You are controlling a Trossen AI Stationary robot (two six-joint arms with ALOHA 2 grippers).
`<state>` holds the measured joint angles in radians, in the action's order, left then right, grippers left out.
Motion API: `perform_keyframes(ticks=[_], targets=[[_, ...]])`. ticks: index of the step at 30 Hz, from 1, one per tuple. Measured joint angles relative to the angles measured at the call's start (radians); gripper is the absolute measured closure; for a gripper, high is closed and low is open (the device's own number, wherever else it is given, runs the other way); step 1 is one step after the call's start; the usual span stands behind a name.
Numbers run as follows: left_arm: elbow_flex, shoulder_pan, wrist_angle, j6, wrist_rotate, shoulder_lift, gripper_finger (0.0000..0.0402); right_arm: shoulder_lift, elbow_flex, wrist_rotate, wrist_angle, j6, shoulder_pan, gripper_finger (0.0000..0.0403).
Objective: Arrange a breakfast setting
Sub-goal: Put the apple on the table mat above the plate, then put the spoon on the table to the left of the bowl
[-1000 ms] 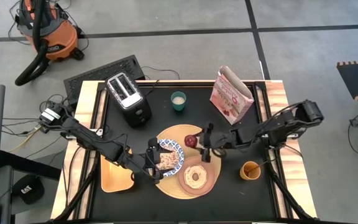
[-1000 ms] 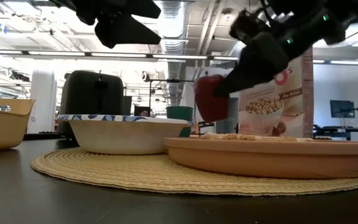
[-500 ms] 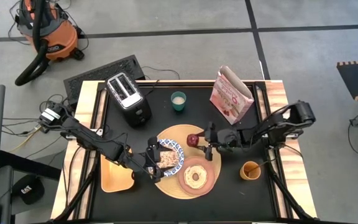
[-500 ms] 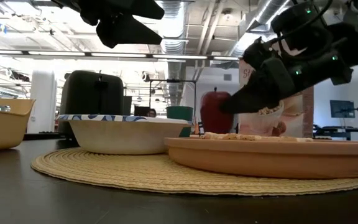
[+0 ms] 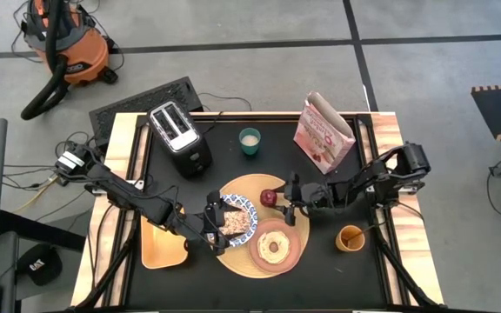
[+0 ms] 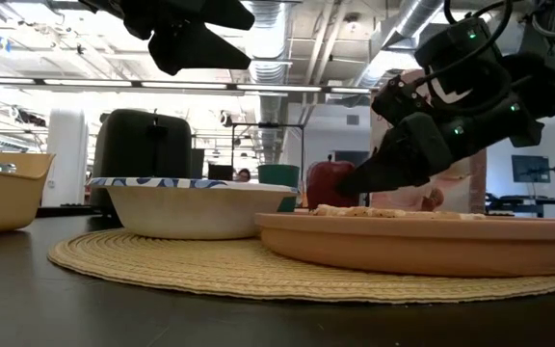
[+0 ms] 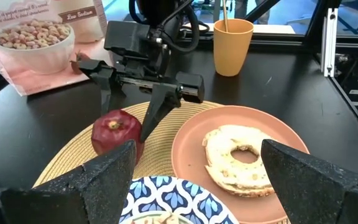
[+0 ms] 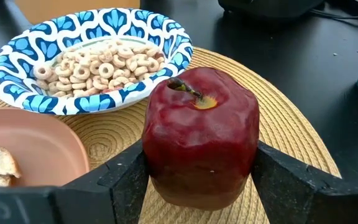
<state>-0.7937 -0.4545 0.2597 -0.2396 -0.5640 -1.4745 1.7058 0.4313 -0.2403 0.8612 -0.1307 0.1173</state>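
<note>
High view: one board [image 5: 242,187] sits at frame centre, and on it we count one bowl [image 5: 238,218] at the left, one plate [image 5: 278,247] at lower right carrying one bagel [image 5: 274,248], and one apple [image 5: 269,196] at the upper right edge. The right gripper [image 5: 283,198] reaches in from the right and sits at the apple. The left gripper [image 5: 215,224] hangs just left of the bowl. One cup [image 5: 350,237] stands right of the board with one spoon [image 5: 364,231] in it. Further up: one toaster [image 5: 179,138], one green cup [image 5: 250,140], one cereal bag [image 5: 323,132]. One tray [image 5: 162,243] lies at lower left.

Low view: the apple [image 6: 327,182] shows centre right behind the plate's [image 6: 422,243] rim, the right gripper [image 6: 356,181] against it. The bowl [image 6: 196,206] sits left of centre on the board [image 6: 210,265]; the left gripper [image 6: 193,39] hovers at the top left, and whether it is spread cannot be told here.

Left wrist view: its own fingers [image 7: 101,180] stand wide apart, holding nothing, over the bowl's rim [image 7: 173,202]. Ahead, the right gripper [image 7: 127,99] straddles the apple [image 7: 117,132].

Right wrist view: both fingers [image 8: 120,180] press the apple's [image 8: 201,134] sides, closed round it; its base appears to rest on the board [image 8: 294,146], beside the bowl [image 8: 92,59].
</note>
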Motion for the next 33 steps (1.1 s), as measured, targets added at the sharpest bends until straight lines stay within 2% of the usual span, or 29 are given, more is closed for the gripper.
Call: perform_keyframes(ticks=[3,11,19,25,33], targets=[[0.000,0.000,0.000,-0.001,0.000,0.000,0.0070,-0.001,0.000,0.000,-0.001,0.000,0.000,0.0113],[0.000,0.000,0.000,-0.006,0.000,0.000,0.0070,-0.002,0.000,0.000,-0.011,-0.003,0.000,0.0044],[0.000,0.000,0.000,-0.008,0.000,0.000,0.0070,-0.048,0.000,-0.001,-0.054,-0.001,0.000,0.0035],[0.000,0.000,0.000,-0.010,0.000,0.001,0.0070,-0.193,0.000,-0.001,-0.204,0.007,0.000,0.0035],[0.000,0.000,0.000,-0.012,0.000,0.001,0.0070,-0.475,0.003,-0.001,-0.566,0.007,0.023,0.0035]])
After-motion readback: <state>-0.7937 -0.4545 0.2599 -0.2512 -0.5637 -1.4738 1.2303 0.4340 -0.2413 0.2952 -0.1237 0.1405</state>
